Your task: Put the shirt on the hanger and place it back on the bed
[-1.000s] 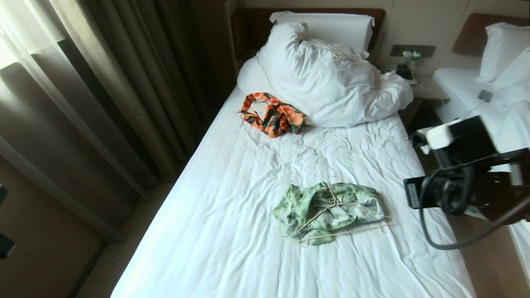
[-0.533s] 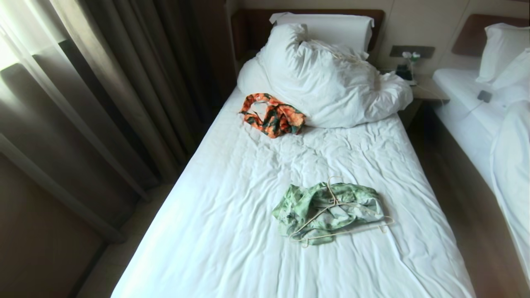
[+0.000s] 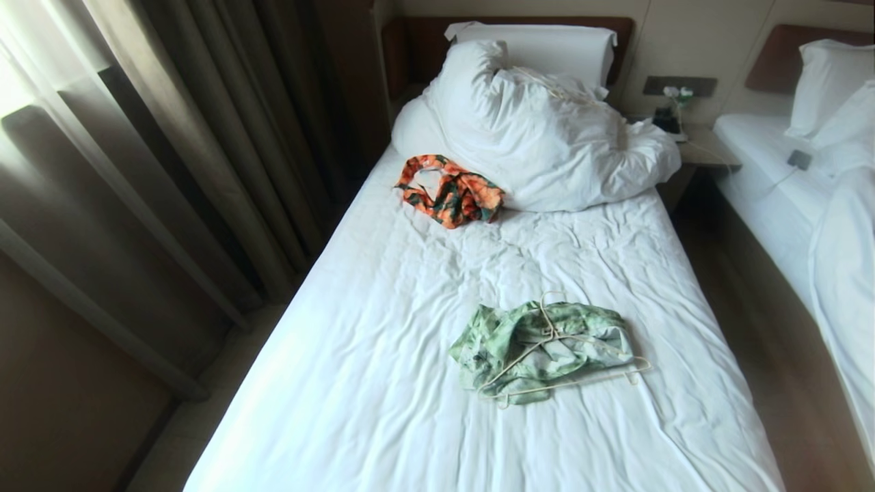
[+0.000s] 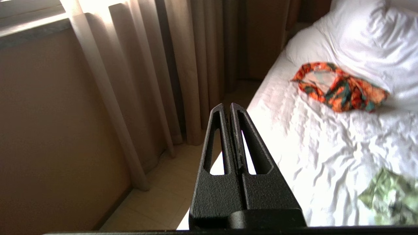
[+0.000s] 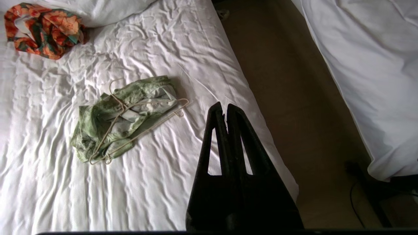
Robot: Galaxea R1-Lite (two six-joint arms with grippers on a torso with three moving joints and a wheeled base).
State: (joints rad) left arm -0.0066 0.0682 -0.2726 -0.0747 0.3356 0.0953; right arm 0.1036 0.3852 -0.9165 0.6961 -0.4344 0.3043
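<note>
1. The shirt (image 5: 125, 119) lies crumpled on the bed (image 5: 163, 182), ahead of the right claw (image 5: 225, 107) and off to its inner side, toward the middle of the mattress. The right claw hangs over the bed's near edge beside the aisle, well apart from the cloth.
2. The hanger (image 5: 137, 129) lies flat on top of the shirt, not threaded through it. Its long bottom bar runs slantwise across the right claw's line of sight, and its hook (image 5: 114, 88) points away toward the pillow end.
3. The left claw (image 4: 227, 109) hangs over the bed's opposite edge, by the curtain. The shirt (image 4: 390, 195) sits far off to its inner side, so I judge the right claw the nearer of the two.
4. Both claws are clenched, fingers pressed together, with nothing between them.
5. A judgement: the claws have drawn back from hanger and shirt, which stay untouched on the bed, so no grasp comes next.
6. An orange garment (image 5: 42, 27) lies far beyond the shirt.
</note>
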